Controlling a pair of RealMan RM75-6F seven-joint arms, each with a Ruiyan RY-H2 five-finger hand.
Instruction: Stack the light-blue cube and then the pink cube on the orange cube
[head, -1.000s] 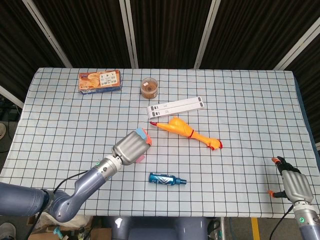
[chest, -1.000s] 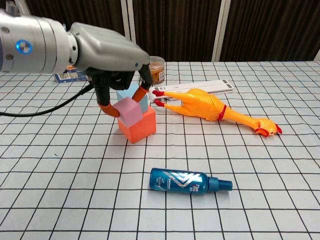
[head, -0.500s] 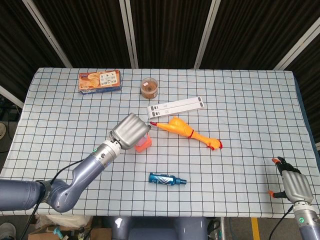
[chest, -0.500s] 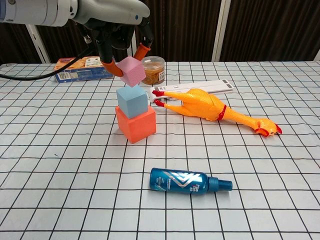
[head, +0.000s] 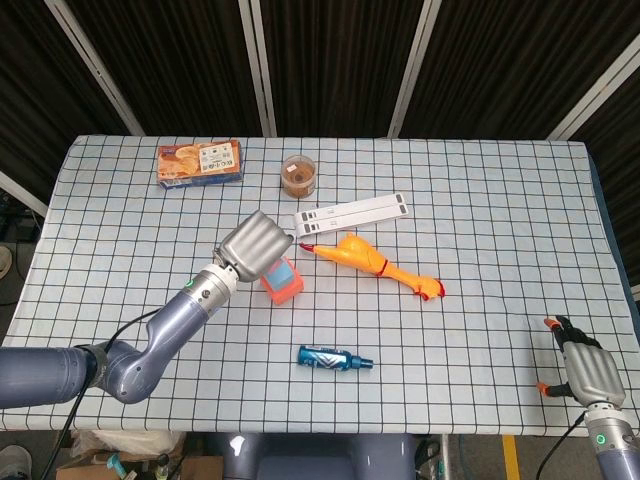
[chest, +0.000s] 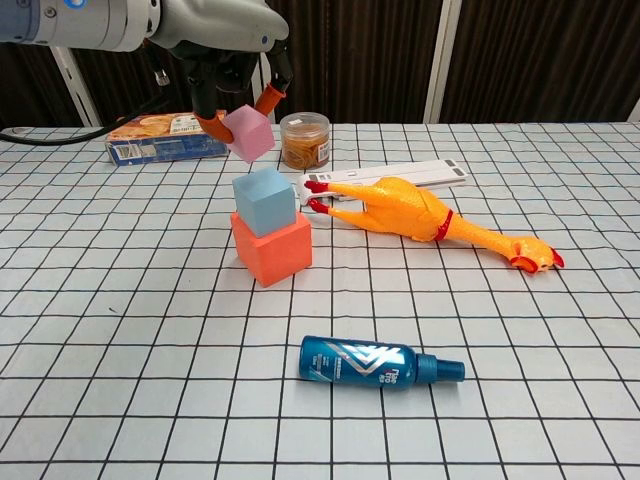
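A desk (head: 500, 200) covered in a white cloth with a black grid stands before dark slatted panels. Left of centre, the orange cube (chest: 272, 248) sits on the cloth with the light-blue cube (chest: 264, 199) stacked on top of it. The left hand (chest: 222, 40) hangs above the stack, pinching the tilted pink cube (chest: 248, 133) between its fingertips, clear of the light-blue cube below. The right hand (head: 584, 368) rests at the near right edge of the desk, fingers loosely apart, holding nothing. A rubber chicken (chest: 420, 216) lies just right of the stack, with a white power strip (head: 352, 212) beyond it. A blue spray bottle (chest: 378, 362) lies nearer. A small jar (chest: 305, 140) and a snack box (head: 200, 162) stand at the far left.
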